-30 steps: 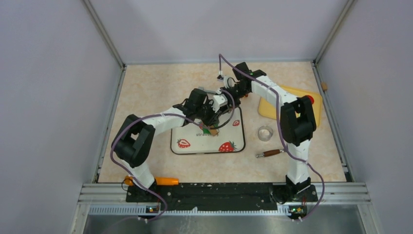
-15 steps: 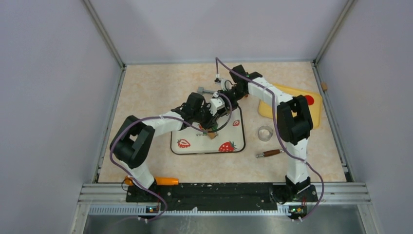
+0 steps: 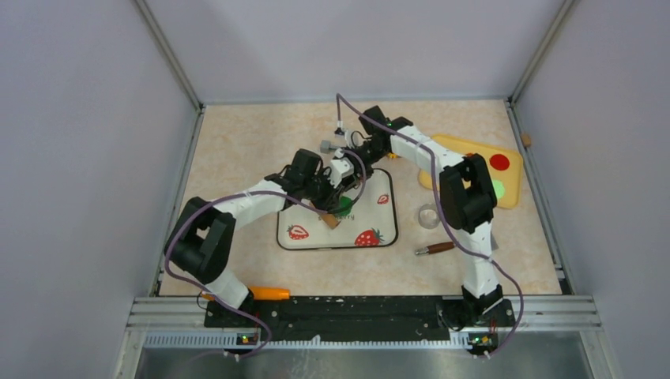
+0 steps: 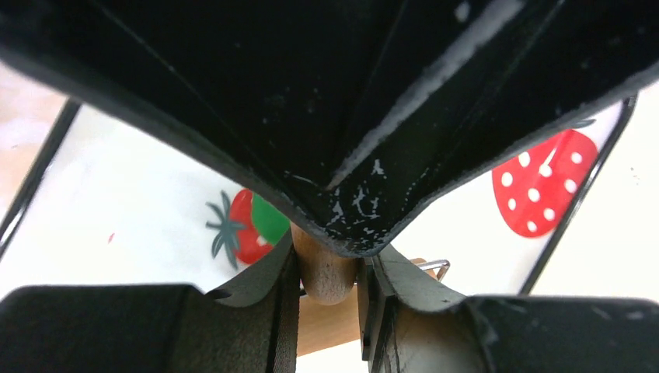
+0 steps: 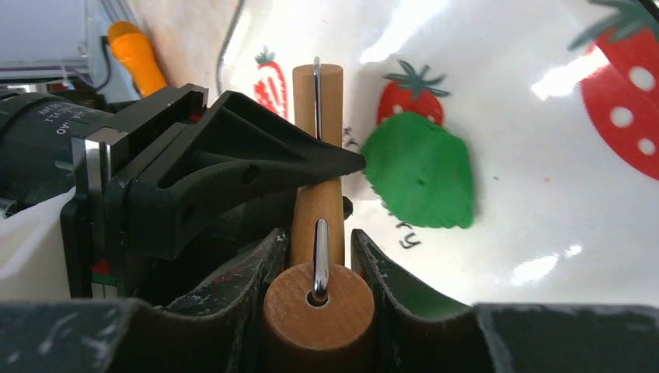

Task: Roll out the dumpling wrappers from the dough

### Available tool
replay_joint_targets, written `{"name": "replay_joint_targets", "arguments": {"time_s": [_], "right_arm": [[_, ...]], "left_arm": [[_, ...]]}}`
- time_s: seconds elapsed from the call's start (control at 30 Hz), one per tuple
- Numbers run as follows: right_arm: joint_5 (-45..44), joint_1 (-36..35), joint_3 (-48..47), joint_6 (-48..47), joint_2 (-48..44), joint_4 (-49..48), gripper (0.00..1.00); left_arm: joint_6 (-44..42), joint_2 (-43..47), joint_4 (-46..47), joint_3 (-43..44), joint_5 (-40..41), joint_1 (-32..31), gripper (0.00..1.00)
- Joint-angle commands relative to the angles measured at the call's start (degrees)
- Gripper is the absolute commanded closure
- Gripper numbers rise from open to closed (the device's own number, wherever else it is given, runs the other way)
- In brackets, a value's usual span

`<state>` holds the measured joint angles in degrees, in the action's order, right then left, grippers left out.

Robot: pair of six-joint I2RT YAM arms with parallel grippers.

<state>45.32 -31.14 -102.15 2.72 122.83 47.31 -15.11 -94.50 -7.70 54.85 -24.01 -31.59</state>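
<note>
The dough (image 5: 420, 180) is a flattened bright green sheet on the strawberry mat (image 3: 371, 213). It also shows in the top view (image 3: 345, 204) and as a sliver in the left wrist view (image 4: 270, 219). A wooden rolling pin (image 5: 317, 210) with a metal wire handle lies just left of the dough, beside it. My right gripper (image 5: 319, 256) is shut on its near end. My left gripper (image 4: 326, 272) is shut on the pin's wooden shaft (image 4: 326, 272); in the top view it sits over the mat (image 3: 326, 207), the right gripper (image 3: 345, 170) behind it. No green wrapper discs show.
A yellow board (image 3: 466, 150) at the back right carries a red disc (image 3: 498, 162) and a pale green disc (image 3: 497, 189). A clear round cutter (image 3: 429, 215) and a wooden-handled tool (image 3: 437, 249) lie right of the mat. An orange object (image 3: 269, 293) lies by the left arm's base.
Both grippers and the rolling pin have moved left across the mat. The green dough, hidden under them before, now shows to the pin's right.
</note>
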Motion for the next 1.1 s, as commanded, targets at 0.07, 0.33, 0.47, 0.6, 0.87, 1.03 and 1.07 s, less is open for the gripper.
{"name": "replay_joint_targets", "arguments": {"time_s": [0.07, 0.33, 0.47, 0.6, 0.87, 1.03, 1.07], "right_arm": [[2.7, -0.71, -6.37, -0.14, -4.65, -3.14, 1.0], [-2.49, 1.98, -1.43, -4.63, -5.8, -2.03, 1.0], [-4.24, 2.04, -1.48, -6.79, -3.88, -1.3, 1.0], [-6.6, 1.98, 0.62, -8.74, -2.53, -1.42, 1.0], [-9.97, 1.31, 6.1, -9.4, -0.35, -2.54, 1.0], [-9.95, -0.02, 7.5, -8.65, 0.71, -3.58, 1.0], [-9.84, -0.32, 7.34, -8.43, 0.89, -3.69, 1.0]], "left_arm": [[1.79, 10.06, -0.03, 6.4, -8.61, -0.53, 1.0], [5.71, 1.0, 6.39, 9.69, -8.1, -0.84, 1.0], [5.41, -3.21, 7.25, 10.35, -7.1, -0.71, 1.0], [5.35, -7.16, 7.22, 10.14, -6.4, -0.62, 1.0], [8.41, -6.95, 5.84, 5.17, -6.55, -0.27, 1.0], [8.3, -4.85, 4.9, 1.79, -6.75, 0.92, 1.0], [8.41, -4.29, 4.51, 1.3, -6.81, 1.35, 1.0]]}}
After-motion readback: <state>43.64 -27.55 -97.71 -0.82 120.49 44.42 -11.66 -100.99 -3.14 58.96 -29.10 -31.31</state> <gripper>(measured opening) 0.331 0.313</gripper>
